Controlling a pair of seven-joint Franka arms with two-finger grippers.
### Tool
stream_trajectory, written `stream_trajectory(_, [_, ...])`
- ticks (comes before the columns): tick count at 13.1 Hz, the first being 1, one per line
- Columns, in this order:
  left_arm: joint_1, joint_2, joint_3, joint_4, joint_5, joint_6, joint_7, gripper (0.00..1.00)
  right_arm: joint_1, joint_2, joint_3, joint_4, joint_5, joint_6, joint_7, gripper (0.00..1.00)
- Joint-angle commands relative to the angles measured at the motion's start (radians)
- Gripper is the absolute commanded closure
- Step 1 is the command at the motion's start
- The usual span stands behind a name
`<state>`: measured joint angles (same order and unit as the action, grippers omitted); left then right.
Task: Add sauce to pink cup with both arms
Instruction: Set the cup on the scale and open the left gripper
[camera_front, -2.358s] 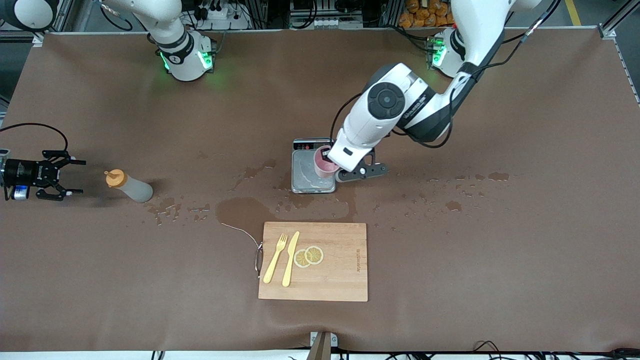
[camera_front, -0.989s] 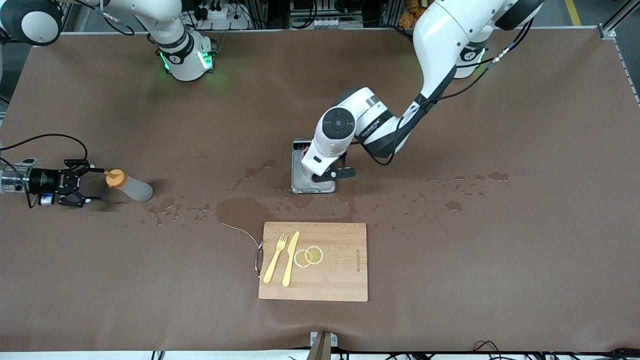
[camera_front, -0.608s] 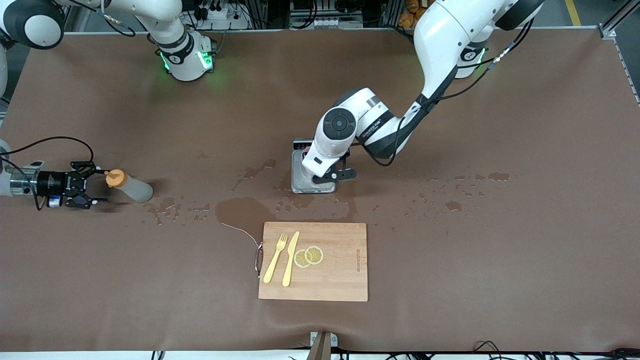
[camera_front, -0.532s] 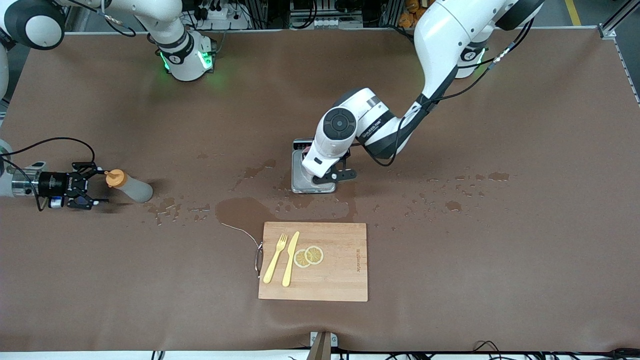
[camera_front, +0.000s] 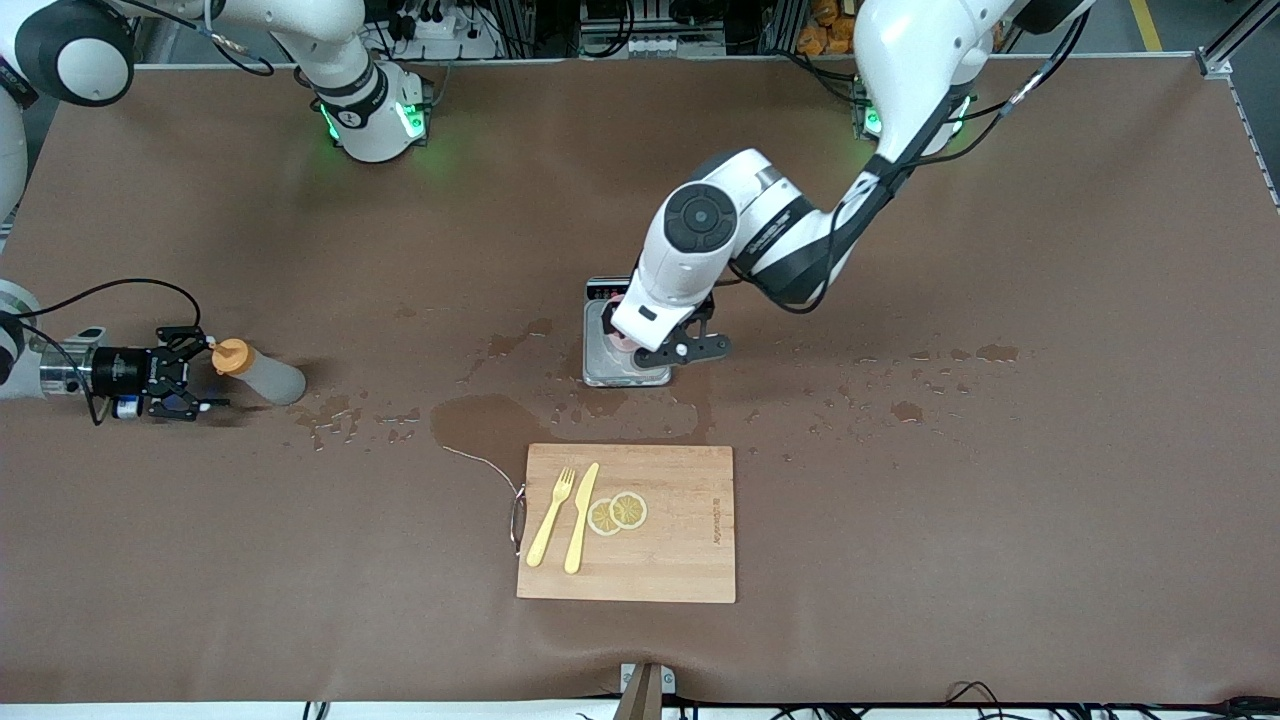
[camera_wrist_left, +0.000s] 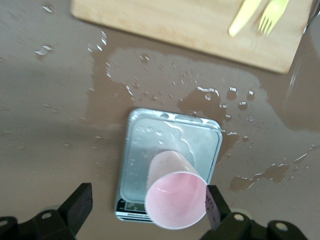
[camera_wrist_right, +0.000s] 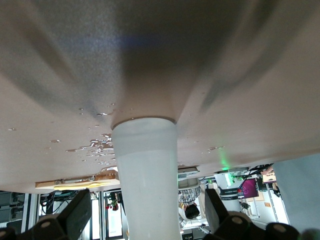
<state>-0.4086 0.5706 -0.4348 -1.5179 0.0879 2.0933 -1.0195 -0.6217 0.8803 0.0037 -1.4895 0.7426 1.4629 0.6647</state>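
Observation:
The sauce bottle (camera_front: 262, 374) stands upright toward the right arm's end of the table, with its orange cap on top. My right gripper (camera_front: 210, 371) is open, low over the table, its fingers pointing at the bottle. In the right wrist view the whitish bottle body (camera_wrist_right: 146, 175) runs between the spread fingers (camera_wrist_right: 79, 212). The pink cup (camera_wrist_left: 176, 197) stands upright on the steel scale (camera_wrist_left: 145, 145). My left gripper (camera_wrist_left: 147, 210) is open around it, one finger (camera_wrist_left: 212, 206) close against its rim. In the front view the left hand hides most of the cup (camera_front: 622, 343).
A wooden cutting board (camera_front: 680, 560) with a yellow fork (camera_front: 549, 517), a yellow knife (camera_front: 580, 518) and lemon slices (camera_front: 617, 512) lies nearer the front camera than the scale (camera_front: 600, 372). Wet patches and droplets (camera_front: 490, 420) are spread around the scale and the bottle.
My right gripper has come down and forward to the bottle. My left gripper has opened over the scale, still covering the cup in the front view.

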Motion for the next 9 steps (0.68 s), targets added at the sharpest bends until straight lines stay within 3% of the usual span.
stream_trajectory(1, [0.051, -0.099, 0.001, -0.021, 0.032, -0.065, -0.013, 0.0, 0.011, 0.003, -0.002, -0.009, 0.024, 0.004, -0.01, 0.0])
stream_trajectory(9, [0.232, -0.215, -0.007, -0.022, 0.019, -0.171, 0.142, 0.0, 0.033, 0.005, -0.002, -0.025, 0.04, 0.027, -0.011, 0.0])
